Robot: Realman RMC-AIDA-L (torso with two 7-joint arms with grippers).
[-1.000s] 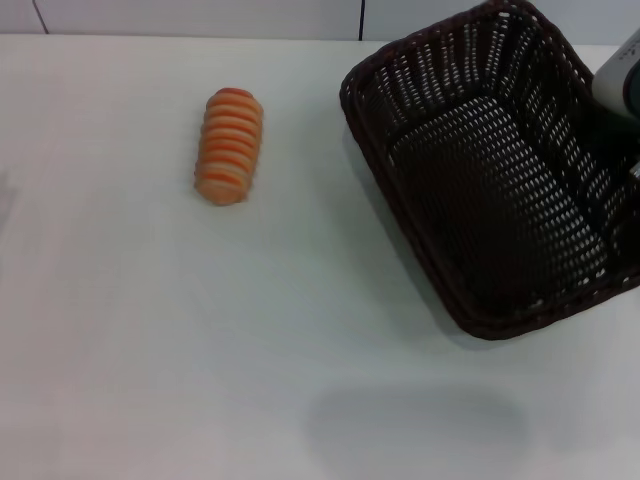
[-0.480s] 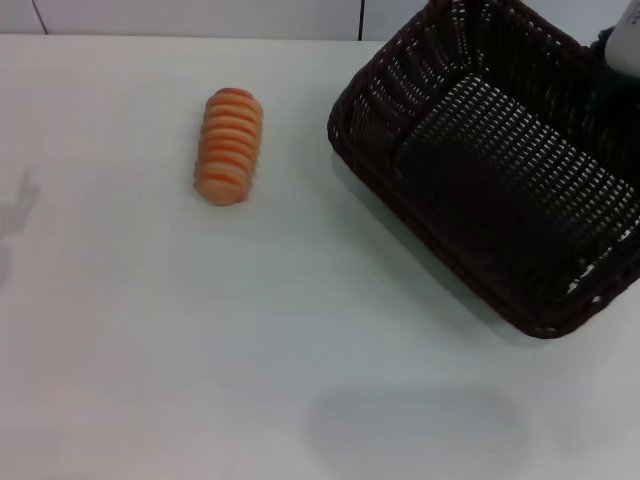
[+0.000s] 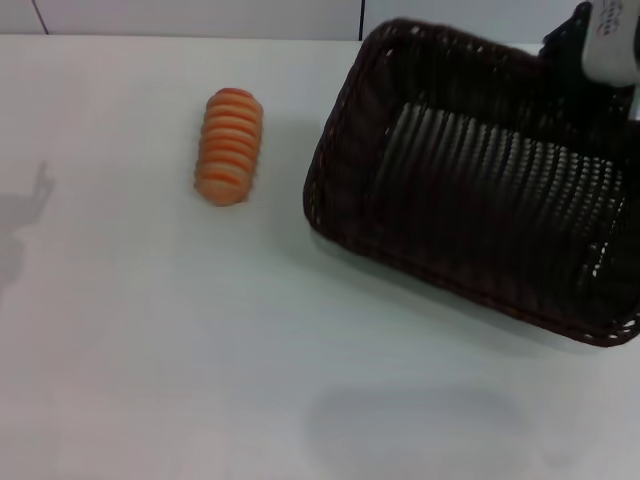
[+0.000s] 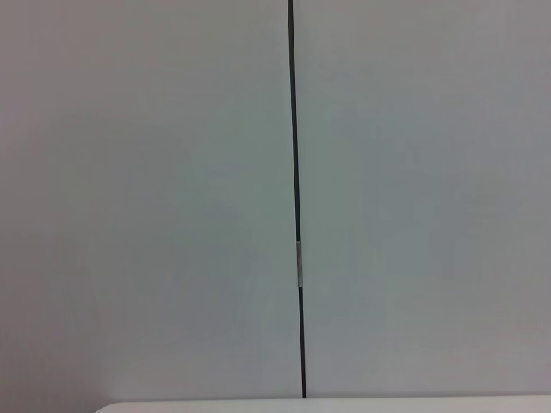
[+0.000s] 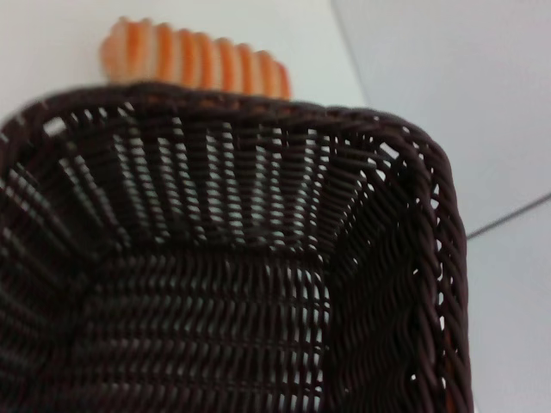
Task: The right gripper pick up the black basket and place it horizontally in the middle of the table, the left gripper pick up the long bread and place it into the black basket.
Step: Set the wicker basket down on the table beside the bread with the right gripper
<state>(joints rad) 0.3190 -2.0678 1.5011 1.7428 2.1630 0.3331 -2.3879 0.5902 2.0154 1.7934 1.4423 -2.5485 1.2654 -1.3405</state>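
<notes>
the table (image 3: 150, 360) is white and it is filling most of the head view. the long bread (image 3: 229, 146) is lying on it at about 10 o'clock from the middle, with its long side running from 12 to 6 o'clock. nothing is touching it. the left gripper is not showing in any view, so i cannot tell if its claw is wide or narrow; its wrist view is looking at a plain wall.

the black basket (image 3: 480, 200) is sitting at about 2 o'clock, near the bread but apart from it. it is looking tipped, with its inside facing the head view, and it is running off the right edge. the right gripper (image 3: 598, 48) is up at the far corner of the basket, at about 1 o'clock. it seems to be holding the basket's rim, but its fingers are hidden, so i cannot tell for sure.

i think the basket step is going on now. next, the basket needs to go to the middle and lie flat and sideways. the bread step is not yet begun.
</notes>
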